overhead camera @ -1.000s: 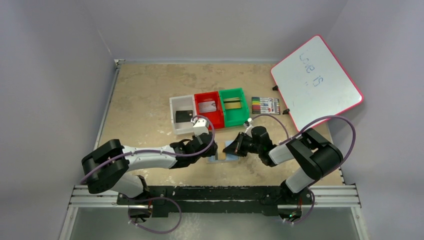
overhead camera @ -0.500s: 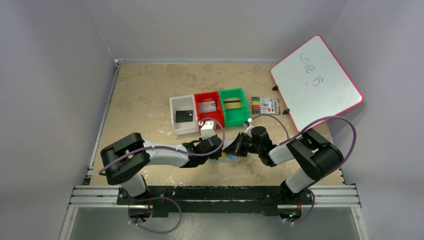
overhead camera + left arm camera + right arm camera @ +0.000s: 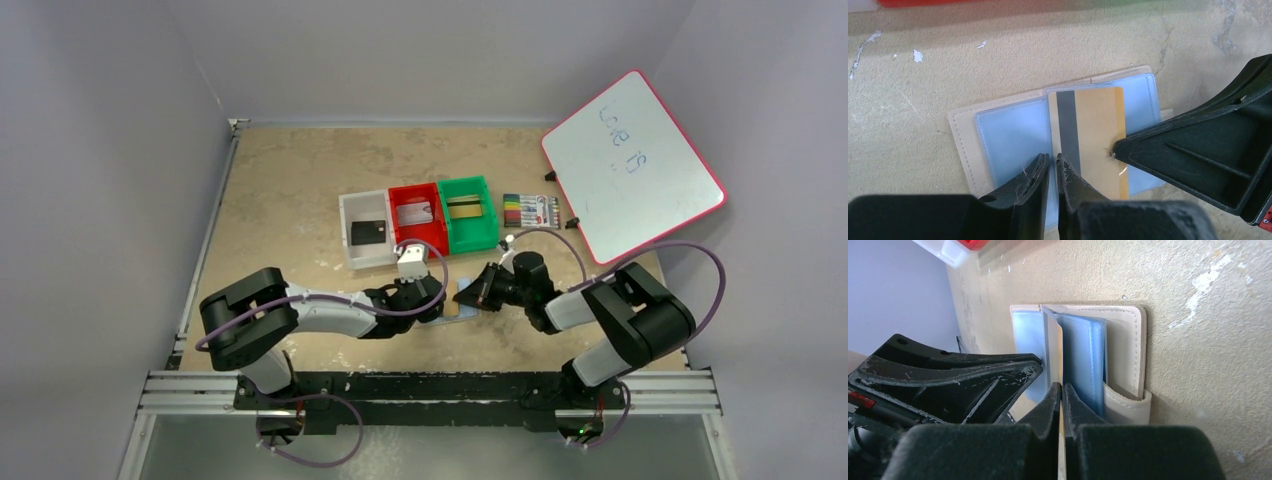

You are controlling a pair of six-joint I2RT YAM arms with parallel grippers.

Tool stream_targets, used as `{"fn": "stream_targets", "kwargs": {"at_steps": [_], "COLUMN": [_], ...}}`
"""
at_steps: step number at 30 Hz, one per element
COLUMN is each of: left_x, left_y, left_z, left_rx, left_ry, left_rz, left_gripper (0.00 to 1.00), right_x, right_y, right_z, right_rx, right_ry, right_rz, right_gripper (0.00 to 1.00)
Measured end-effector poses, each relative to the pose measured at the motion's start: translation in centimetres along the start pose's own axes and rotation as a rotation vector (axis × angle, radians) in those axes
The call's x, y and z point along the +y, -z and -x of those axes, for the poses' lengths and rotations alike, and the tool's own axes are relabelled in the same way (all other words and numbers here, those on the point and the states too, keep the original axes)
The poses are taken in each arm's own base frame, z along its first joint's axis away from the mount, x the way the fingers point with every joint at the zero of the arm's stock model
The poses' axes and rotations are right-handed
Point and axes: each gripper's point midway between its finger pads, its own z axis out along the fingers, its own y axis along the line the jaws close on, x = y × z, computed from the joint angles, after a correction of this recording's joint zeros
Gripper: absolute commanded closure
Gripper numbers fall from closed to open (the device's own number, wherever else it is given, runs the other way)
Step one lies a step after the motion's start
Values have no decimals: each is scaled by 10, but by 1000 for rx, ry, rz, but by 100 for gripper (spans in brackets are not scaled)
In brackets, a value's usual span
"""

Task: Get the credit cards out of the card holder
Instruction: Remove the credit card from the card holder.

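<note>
Top view, card holder: flat tan folding card holder [image 3: 460, 290], just below the centre of the frame, mostly hidden under both claw tips.
Top view, claws: left claw [image 3: 438, 305] and right claw [image 3: 472, 298] meet over it.
Top view, change: a second ago the left elbow lay far out at the lower left. It has since swung in toward the centre, and the right wrist now sits slightly further right.
Top view, unchanged: white plastic bin [image 3: 346, 235], red plastic bin [image 3: 398, 215], green plastic bin [image 3: 490, 225], striped pack of coloured markers [image 3: 531, 211] and red-framed whiteboard [image 3: 632, 165] are where they were on the speckled beige surface [image 3: 290, 190].
Left wrist view, card holder [image 3: 963, 130]: open flat at mid-frame, light-blue pockets facing up.
Left wrist view, card: thin gold card [image 3: 1098, 125] with a dark stripe lies over the right-hand pocket.
Left wrist view, left claw [image 3: 1053, 160]: fingers nearly together with only a thin slit between them, tips at the card's left edge. I cannot tell whether they nip anything.
Left wrist view, right claw [image 3: 1118, 149]: its tip touches the card's right edge.
Right wrist view, right claw [image 3: 1062, 389]: fingers pressed together, clamped on the gold card [image 3: 1055, 350], which is seen edge-on between the blue pockets.
Right wrist view, left claw [image 3: 1039, 367]: at the lower left, its tip just beside the card.
Right wrist view, card holder [image 3: 1128, 340]: its tab curls at the lower right corner.
</note>
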Motion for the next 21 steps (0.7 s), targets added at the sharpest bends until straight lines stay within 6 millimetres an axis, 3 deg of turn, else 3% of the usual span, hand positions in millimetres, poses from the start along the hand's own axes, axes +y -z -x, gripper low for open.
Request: {"fn": "stream_targets", "kwargs": {"at_steps": [6,11,16,21], "left_x": [0,0,0,0], "left_y": [0,0,0,0], "left_z": [0,0,0,0], "left_rx": [0,0,1,4], "left_ry": [-9,-21,-24,-28], "left_rz": [-2,-3,-4,-1], "left_gripper": [88,88,89,90], "right_x": [-3,-1,0,-1], "right_y": [-1,-3,-4,-1], "right_z": [-3,-5,-4,-4], "right_rx": [12,29,27,17], "right_ry": [-6,-6,-9,-16], "right_rz": [21,49,52,47], "right_gripper": [83,83,91,76]}}
